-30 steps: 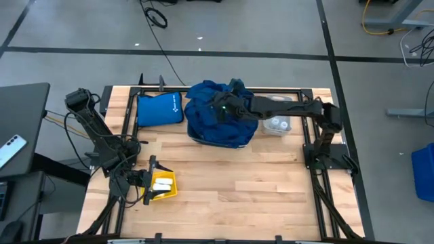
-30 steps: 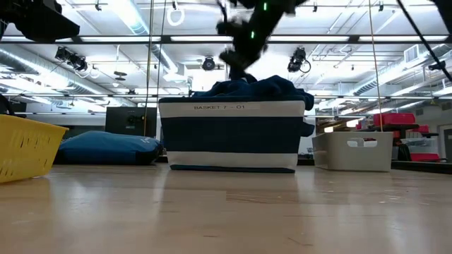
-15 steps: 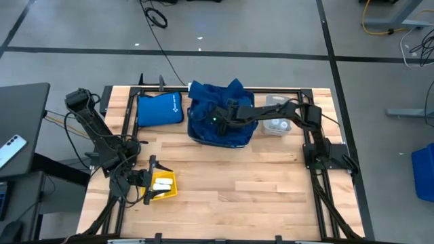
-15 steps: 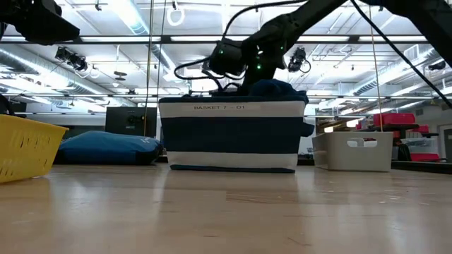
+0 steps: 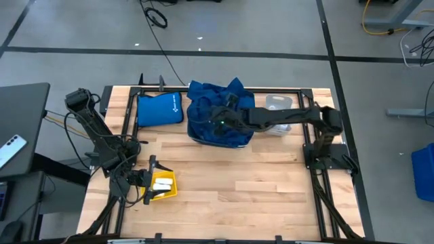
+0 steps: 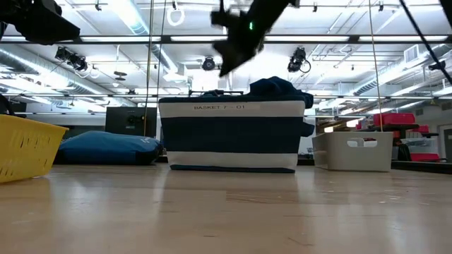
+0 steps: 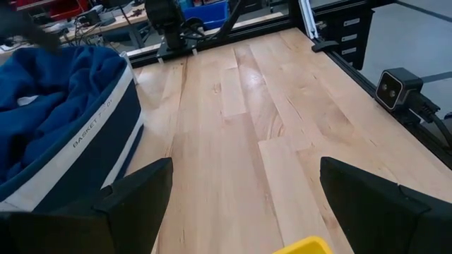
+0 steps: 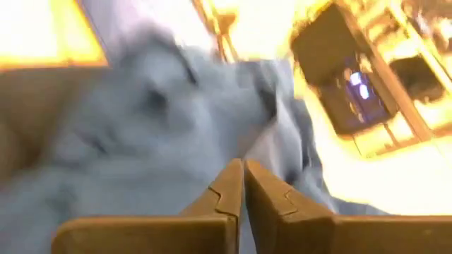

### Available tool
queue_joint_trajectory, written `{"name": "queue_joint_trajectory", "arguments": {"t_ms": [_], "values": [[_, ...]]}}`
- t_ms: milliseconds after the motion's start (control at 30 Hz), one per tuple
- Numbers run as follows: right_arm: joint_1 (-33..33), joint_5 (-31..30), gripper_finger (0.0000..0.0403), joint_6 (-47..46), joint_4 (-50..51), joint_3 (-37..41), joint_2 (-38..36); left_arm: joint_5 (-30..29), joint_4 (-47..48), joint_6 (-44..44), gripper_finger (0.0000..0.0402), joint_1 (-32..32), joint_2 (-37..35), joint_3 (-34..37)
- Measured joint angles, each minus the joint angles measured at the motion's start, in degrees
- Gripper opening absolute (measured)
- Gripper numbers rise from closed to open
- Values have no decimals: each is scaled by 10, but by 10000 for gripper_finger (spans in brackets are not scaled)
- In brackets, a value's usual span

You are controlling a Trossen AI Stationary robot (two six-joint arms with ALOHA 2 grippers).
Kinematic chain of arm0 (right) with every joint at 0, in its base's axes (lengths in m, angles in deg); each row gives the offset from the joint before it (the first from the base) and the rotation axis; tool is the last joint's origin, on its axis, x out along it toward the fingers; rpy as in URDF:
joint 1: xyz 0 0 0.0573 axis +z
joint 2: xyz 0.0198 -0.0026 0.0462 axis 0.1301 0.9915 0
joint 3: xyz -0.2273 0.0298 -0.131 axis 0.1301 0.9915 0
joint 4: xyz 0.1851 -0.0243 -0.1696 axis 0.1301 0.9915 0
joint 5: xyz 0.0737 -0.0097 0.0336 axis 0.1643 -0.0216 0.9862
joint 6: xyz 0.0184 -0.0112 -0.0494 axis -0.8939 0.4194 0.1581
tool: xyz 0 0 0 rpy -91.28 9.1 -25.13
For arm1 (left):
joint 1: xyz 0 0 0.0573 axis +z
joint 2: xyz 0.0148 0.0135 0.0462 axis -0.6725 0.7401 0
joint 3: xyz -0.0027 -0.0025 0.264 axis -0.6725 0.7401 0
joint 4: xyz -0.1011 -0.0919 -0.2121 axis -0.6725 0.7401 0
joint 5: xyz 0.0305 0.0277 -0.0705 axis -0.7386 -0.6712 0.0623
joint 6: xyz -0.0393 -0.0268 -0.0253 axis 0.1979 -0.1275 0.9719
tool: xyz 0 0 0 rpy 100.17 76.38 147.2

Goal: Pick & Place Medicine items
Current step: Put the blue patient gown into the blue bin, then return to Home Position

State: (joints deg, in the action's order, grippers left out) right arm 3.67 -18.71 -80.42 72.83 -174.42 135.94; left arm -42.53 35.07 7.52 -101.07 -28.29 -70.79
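Three cream-white medicine packs (image 5: 163, 183) lie in the yellow tray (image 5: 171, 192) near the table's left front. My left gripper (image 7: 244, 212) stands open right at that tray, whose corner (image 7: 305, 246) shows between its fingers. My right gripper (image 8: 244, 169) is shut with nothing between its fingers. It hangs over the striped basket (image 6: 232, 135), clear above the blue cloths (image 5: 217, 108) piled in it, and shows in the low view as a blurred dark shape (image 6: 230, 51). More pale items lie in the white bin (image 5: 277, 125).
A flat blue pouch (image 5: 159, 110) lies left of the basket at the far edge. The white bin (image 6: 352, 151) stands right of the basket. Bare wood (image 5: 244, 183) stretches across the table's near half. A black frame rail (image 7: 367, 63) runs along the table edge.
My right gripper has dipped down into the blue cloths in the basket and come back up, ending a little toward the table's near side, above the basket. The cloth heap's left part now sits lower in the basket than before.
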Motion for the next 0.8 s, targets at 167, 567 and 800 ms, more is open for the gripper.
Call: {"name": "queue_joint_trajectory", "arguments": {"t_ms": [167, 567, 800], "values": [[40, 34, 46, -1, 6, -1, -49, -4, -2, 0, 362, -1, 0, 0], [203, 131, 61, -61, 64, -1, -80, -2, -12, 1, 362, -1, 0, 0], [289, 137, 61, -138, 65, 0, -71, -2, -76, -28, 362, 0, 0, 1]]}}
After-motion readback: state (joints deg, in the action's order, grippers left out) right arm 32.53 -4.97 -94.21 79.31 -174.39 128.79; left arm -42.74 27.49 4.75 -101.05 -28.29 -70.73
